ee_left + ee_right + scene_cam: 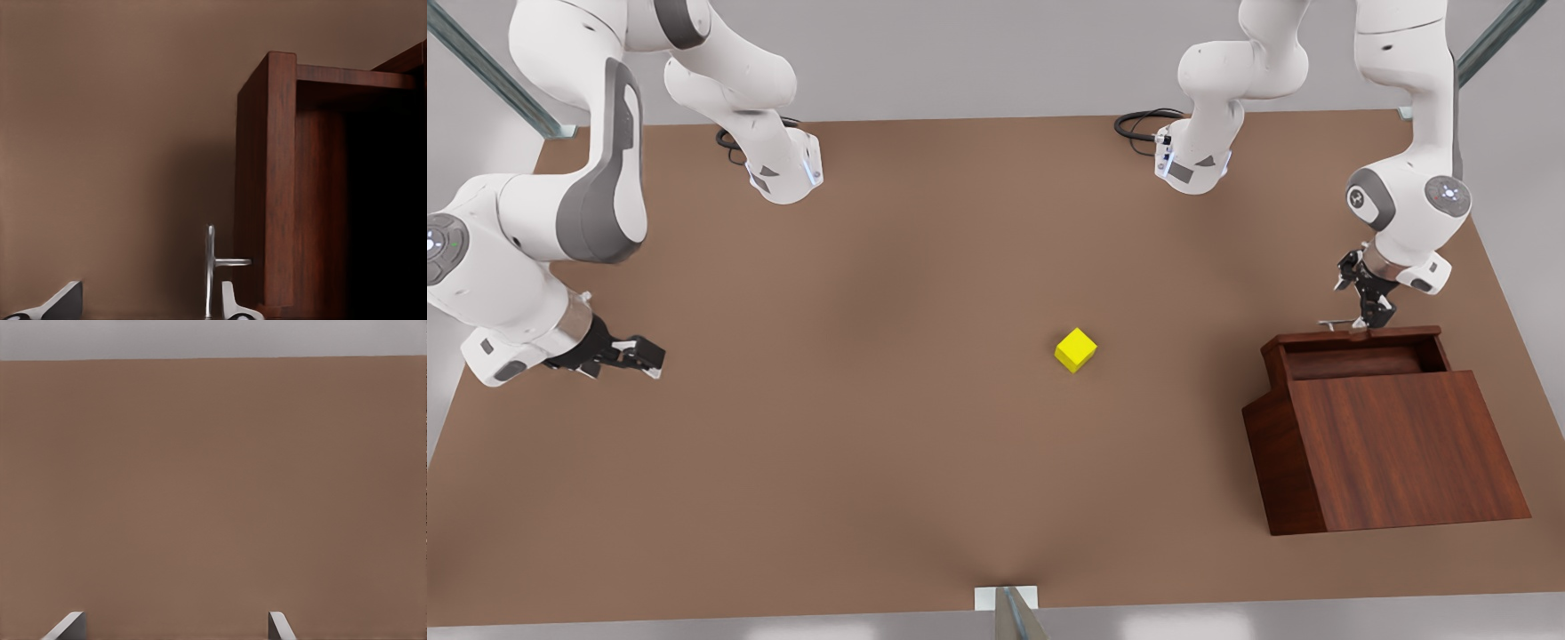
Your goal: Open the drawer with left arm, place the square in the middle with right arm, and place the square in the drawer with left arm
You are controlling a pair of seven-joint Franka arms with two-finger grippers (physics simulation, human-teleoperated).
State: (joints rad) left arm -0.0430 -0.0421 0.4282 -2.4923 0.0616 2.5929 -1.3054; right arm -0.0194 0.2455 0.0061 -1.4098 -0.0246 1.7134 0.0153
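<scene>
The square (pixel 1076 349), a small yellow cube, rests on the brown tabletop near the middle, with nothing touching it. At the front view's right stands the dark wooden box (pixel 1400 449) with its drawer (pixel 1360 354) pulled partly out on the far side. My left gripper (pixel 1368 311) hangs at the drawer's front. It is open, and the silver bar handle (pixel 210 267) lies between its fingers (pixel 235 305), close to one of them. My right gripper (pixel 639 356) waits open and empty well above the table at the front view's left, far from the square.
Both arm bases (pixel 783 169) stand at the far edge with black cables beside them. Bare brown tabletop (pixel 213 487) stretches between the right gripper and the square. A metal post (pixel 1009 613) stands at the near edge.
</scene>
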